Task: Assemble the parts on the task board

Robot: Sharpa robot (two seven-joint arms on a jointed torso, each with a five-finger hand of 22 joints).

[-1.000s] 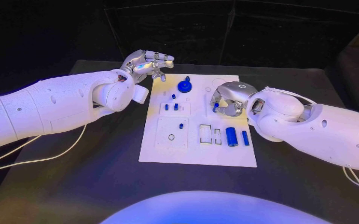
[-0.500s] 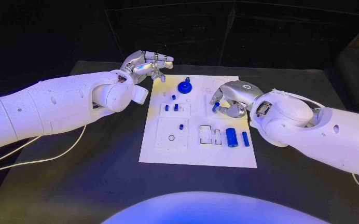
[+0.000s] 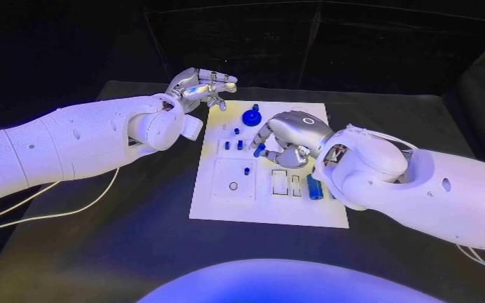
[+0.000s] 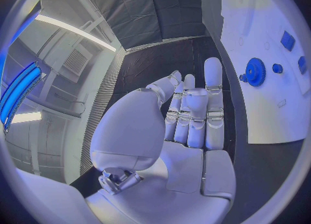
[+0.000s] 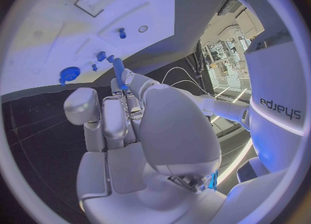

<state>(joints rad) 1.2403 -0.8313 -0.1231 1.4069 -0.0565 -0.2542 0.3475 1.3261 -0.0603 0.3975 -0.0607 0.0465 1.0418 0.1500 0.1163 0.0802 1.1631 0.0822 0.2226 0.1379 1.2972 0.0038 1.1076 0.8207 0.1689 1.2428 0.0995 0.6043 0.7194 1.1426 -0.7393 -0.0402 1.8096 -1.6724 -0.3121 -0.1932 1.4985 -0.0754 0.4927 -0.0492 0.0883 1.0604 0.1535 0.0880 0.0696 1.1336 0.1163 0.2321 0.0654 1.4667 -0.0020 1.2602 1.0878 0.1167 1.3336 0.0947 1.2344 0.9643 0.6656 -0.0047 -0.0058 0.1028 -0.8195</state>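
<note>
- White task board (image 3: 268,208) lies in the middle of the head view on the black counter (image 3: 121,247), with small blue parts standing or lying on it.
- Right robot hand (image 3: 286,142) has shifted from the board's right edge toward its centre over the last second, and the arm now covers more of the board's lower right.
- It pinches a slim blue peg (image 5: 119,73) between its fingertips (the right wrist view shows the peg sticking out past them, pointed at the board); the other fingers are curled in beside it.
- Left robot hand (image 3: 202,87) hovers at the upper left of the board, just off its corner, much where it was a second ago; its fingers are loosely bent and, in the left wrist view, nothing sits in its palm (image 4: 188,125).
- Blue gear (image 3: 251,116) stands near the board's top edge, between the two hands; two short pegs (image 3: 233,145) stand just left of the right hand, another single one (image 3: 246,171) lower down.
- A blue cylinder (image 3: 315,191) lies at the board's lower right, partly behind the right arm.
- My reading: the peg is being carried toward the holes at mid-board, so insertion looks like the step in hand, not yet done.
</note>
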